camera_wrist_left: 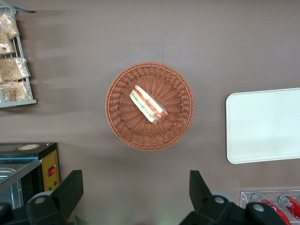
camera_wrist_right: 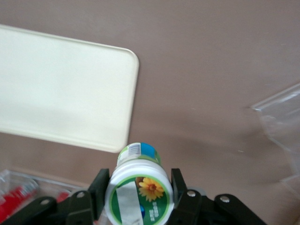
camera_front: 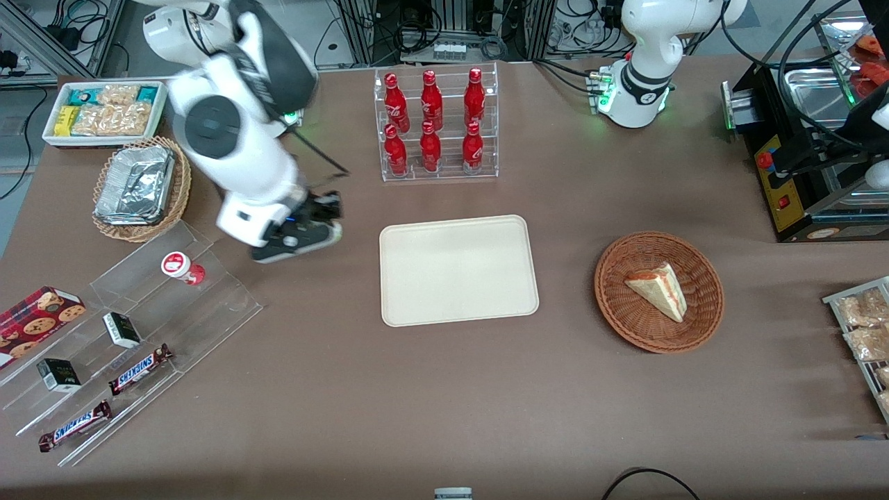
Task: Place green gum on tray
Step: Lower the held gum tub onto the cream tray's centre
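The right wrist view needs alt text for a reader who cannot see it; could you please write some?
The gripper holds the green gum between its fingers, above the brown table. The empty beige tray lies close by on the table, and a clear acrylic shelf edge is also in view.

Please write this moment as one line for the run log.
phase: carry | claw: shut on green gum, above table between acrylic shelf and tray | tray: bare | placed: not yet

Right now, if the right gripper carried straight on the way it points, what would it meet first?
Probably bare tabletop. The gripper, shut on the green gum, points at the brown surface just off a corner of the tray; depth is unclear, so it might clip that corner.
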Controlling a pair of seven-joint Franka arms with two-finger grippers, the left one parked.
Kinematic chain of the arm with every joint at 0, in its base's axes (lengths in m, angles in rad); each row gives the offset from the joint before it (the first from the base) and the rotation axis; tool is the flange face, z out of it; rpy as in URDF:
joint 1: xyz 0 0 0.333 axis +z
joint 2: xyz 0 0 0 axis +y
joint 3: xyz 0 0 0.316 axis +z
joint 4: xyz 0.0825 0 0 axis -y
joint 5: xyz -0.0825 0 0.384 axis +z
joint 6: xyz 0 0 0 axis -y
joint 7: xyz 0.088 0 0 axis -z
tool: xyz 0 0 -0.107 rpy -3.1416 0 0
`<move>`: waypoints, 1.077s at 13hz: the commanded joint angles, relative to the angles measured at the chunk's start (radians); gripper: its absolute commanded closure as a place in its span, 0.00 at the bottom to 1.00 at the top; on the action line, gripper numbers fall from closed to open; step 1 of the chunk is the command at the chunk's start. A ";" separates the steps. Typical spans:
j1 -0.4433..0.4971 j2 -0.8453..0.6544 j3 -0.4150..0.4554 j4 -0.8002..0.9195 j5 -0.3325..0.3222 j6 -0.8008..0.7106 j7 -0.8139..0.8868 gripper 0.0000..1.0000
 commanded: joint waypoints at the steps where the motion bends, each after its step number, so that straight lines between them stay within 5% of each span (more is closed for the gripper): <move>1: 0.083 0.132 -0.010 0.100 -0.001 0.059 0.158 1.00; 7: 0.274 0.378 -0.013 0.148 -0.093 0.370 0.506 1.00; 9: 0.297 0.424 -0.013 0.154 -0.157 0.385 0.541 1.00; 14: 0.326 0.468 -0.013 0.146 -0.186 0.426 0.556 1.00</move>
